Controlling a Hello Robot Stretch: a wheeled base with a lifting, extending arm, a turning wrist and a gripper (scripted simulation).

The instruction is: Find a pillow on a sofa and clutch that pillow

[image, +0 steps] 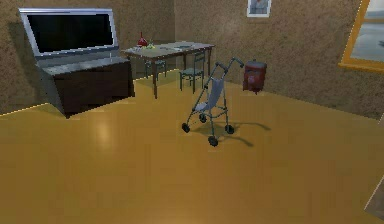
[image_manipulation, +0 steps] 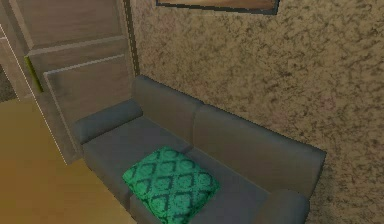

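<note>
Green patterned pillow [image_manipulation: 172,183] lay flat at the front edge of the sofa [image_manipulation: 240,135] seat. Best approach: reach low over its middle and take the soft bulk. Gripper state: could not tell.

Home: a living room with a dining corner.

Forward view: flat TV [image: 68,32] on a dark low cabinet [image: 92,88] against the left wall. Small dining table [image: 172,50] in the far corner, chair [image: 192,70] drawn up to it. Baby stroller [image: 210,102] standing mid-floor, which points to a family household. Framed picture [image: 259,8] high on the back wall. Polished wood floor [image: 110,165], brown patterned wallpaper [image: 300,40].

Arm side view: grey sofa [image_manipulation: 235,135] set against similar wallpaper. Green patterned pillow [image_manipulation: 170,182] lies on its seat. Wooden door [image_manipulation: 75,35] just beside the sofa's arm. Domestic furnishings throughout.
</note>
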